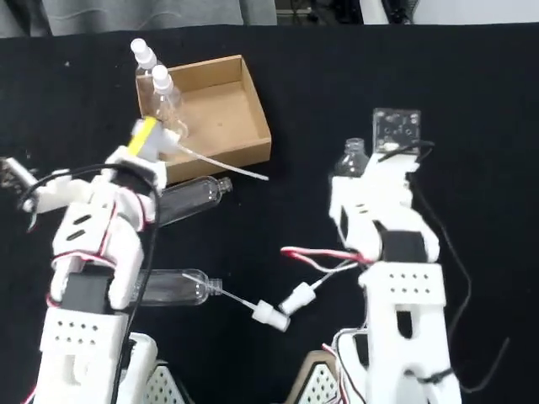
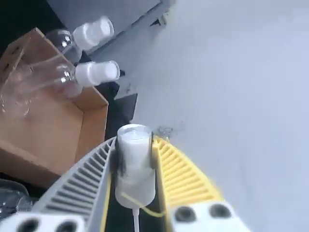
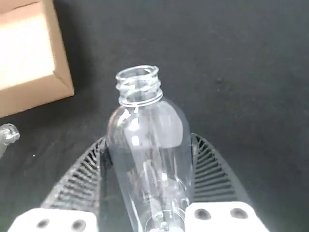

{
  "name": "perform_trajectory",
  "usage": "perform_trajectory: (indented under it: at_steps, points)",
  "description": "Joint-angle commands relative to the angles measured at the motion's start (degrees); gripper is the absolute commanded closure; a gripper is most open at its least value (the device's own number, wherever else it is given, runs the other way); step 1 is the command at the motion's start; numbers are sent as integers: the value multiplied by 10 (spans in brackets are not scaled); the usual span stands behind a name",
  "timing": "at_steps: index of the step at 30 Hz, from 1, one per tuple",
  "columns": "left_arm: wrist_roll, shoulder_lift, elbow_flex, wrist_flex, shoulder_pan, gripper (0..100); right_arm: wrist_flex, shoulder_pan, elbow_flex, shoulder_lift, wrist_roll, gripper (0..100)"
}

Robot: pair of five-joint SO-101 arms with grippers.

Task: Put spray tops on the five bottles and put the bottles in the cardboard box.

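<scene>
My left gripper [image 1: 156, 135] is shut on a white spray top [image 2: 135, 164], held above the near-left corner of the cardboard box [image 1: 244, 139]; the top's thin dip tube [image 1: 227, 167] sticks out toward the right. Two capped bottles [image 1: 145, 55] [image 1: 162, 84] lean in the box's left corner, and they show again as bottles [image 2: 94, 34] [image 2: 96, 73] over the box wall [image 2: 91, 121]. My right gripper [image 1: 358, 168] is shut on a clear bottle [image 3: 147, 145] with a bare threaded neck [image 3: 138, 84], held right of the box.
Two uncapped bottles lie on the black table: one [image 1: 194, 195] just in front of the box, one [image 1: 173, 288] nearer the left arm's base. Two loose spray tops [image 1: 271, 316] [image 1: 297, 299] lie between the arms. A red cable [image 1: 312, 255] runs beside the right arm.
</scene>
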Motion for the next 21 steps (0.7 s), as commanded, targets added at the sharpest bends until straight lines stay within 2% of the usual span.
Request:
perform_trajectory:
  at_steps: [1, 5, 13, 16, 21]
  points:
    - [12, -27, 2, -12, -41, 971, -2, -40, 7, -52, 18, 917]
    - [32, -54, 18, -13, -72, 971, -3, -65, 27, -82, 39, 917]
    - [32, -139, 57, -10, -76, 972, -3, -95, 32, -90, 43, 916]
    - [32, -166, 69, -10, -76, 972, -5, -113, 43, -93, 80, 917]
    - [32, -193, 84, -11, -76, 972, -68, -135, 84, -94, 105, 917]
